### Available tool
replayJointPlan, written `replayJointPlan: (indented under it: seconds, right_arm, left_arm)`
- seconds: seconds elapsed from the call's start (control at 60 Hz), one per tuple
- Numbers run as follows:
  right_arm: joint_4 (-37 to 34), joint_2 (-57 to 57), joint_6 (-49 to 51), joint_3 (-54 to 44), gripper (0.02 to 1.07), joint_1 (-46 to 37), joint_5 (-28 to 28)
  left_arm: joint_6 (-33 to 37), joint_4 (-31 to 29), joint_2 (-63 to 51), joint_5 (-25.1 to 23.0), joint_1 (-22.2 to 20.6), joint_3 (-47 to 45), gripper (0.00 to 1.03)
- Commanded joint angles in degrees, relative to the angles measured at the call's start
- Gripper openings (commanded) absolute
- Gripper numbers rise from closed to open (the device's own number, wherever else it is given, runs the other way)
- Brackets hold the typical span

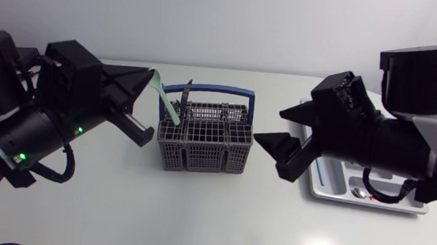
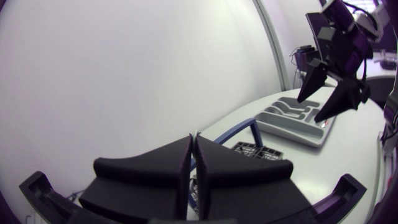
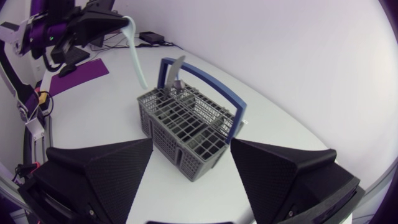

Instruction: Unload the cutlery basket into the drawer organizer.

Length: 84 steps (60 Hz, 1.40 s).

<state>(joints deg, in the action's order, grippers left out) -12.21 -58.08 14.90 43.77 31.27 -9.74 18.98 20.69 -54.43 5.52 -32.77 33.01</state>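
Left pincer [image 1: 150, 74] around pale-green utensil [image 1: 165, 98]

Open surface [image 1: 194, 223] lies in front of the basket [image 1: 204, 147]. Its blue handle [image 1: 229, 91] arches across the top. The left claw [image 1: 147, 75], clamped on a pale utensil [image 1: 164, 94], crowds one side; the right claw [image 1: 268, 124], fingers spread, blocks the gap to the organizer [image 1: 332, 188]

Grey grid-mesh basket [image 1: 200, 146], blue handle [image 1: 209, 89], mint-green utensil [image 3: 136, 57], pale grey organizer [image 1: 338, 185], white table [image 1: 194, 219]
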Motion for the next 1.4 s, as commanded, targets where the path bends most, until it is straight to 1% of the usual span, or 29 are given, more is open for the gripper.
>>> replayJointPlan:
  seconds: [0.0, 0.083, 0.183, 0.25, 0.333, 0.35, 0.417, 0.433, 0.483, 0.55, 0.7, 0.917, 0.983, 1.1, 1.383]
  right_arm:
    - [-0.7, 0.3, 0.6, 1.5, 0.92, 4.2, 1.5]
    - [-0.7, -1.0, -0.1, 3.2, 0.92, 7.4, 1.5]
    - [-0.7, -3.3, -0.6, 4.8, 0.92, 9.8, 1.3]
    - [-0.6, -5.2, -0.7, 6.3, 0.91, 11.4, 1.2]
    - [-0.7, -7.4, -0.8, 8.3, 0.91, 11.6, 1.1]
    - [-0.7, -7.7, -0.8, 8.6, 0.91, 11.6, 1.1]
    - [-1.0, -9.6, -1.0, 10.5, 0.80, 11.6, 1.0]
    - [-1.3, -10.3, -1.2, 11.3, 0.76, 11.6, 0.9]
    - [-1.4, -11.5, -1.5, 12.7, 0.70, 11.6, 0.7]
    - [-2.1, -13.4, -2.3, 14.8, 0.64, 11.2, 0.5]
    - [-4.3, -17.1, -4.0, 19.2, 0.64, 9.3, -3.2]
    - [-6.2, -20.6, -5.3, 22.7, 0.64, 8.4, -5.6]
    - [-6.9, -21.5, -5.4, 23.6, 0.64, 8.4, -5.7]
    - [-7.0, -22.7, -5.7, 24.6, 0.52, 8.5, -5.7]
    - [-6.8, -25.5, -6.3, 26.4, 0.52, 9.3, -4.9]
  left_arm:
    - [-8.1, -3.8, 0.4, -2.5, 1.2, 5.0, 0.03]
    - [-12.4, -7.4, -0.4, -4.9, 1.2, 7.6, 0.03]
    - [-15.7, -10.7, -2.2, -7.5, 1.2, 10.1, 0.03]
    - [-17.2, -12.7, -3.7, -8.9, 1.1, 11.8, 0.03]
    - [-18.4, -13.7, -5.6, -9.7, 1.0, 13.2, 0.03]
    - [-18.5, -13.9, -5.9, -10.0, 1.0, 13.4, 0.03]
    - [-19.2, -14.4, -6.8, -10.8, 1.2, 14.2, 0.03]
    - [-19.4, -14.9, -7.1, -10.9, 1.2, 14.5, 0.03]
    - [-19.8, -15.4, -7.9, -11.1, 1.1, 15.1, 0.03]
    - [-20.0, -16.1, -8.8, -11.3, 1.0, 15.9, 0.03]
    - [-20.7, -17.7, -11.2, -11.3, 0.5, 18.0, 0.03]
    - [-21.4, -20.2, -13.1, -11.3, 0.3, 20.1, 0.03]
    - [-21.4, -20.4, -13.1, -11.3, 0.3, 20.3, 0.03]
    - [-21.5, -21.0, -13.2, -11.3, 0.4, 20.9, 0.03]
    - [-22.6, -21.2, -13.6, -11.4, 0.5, 21.0, 0.03]
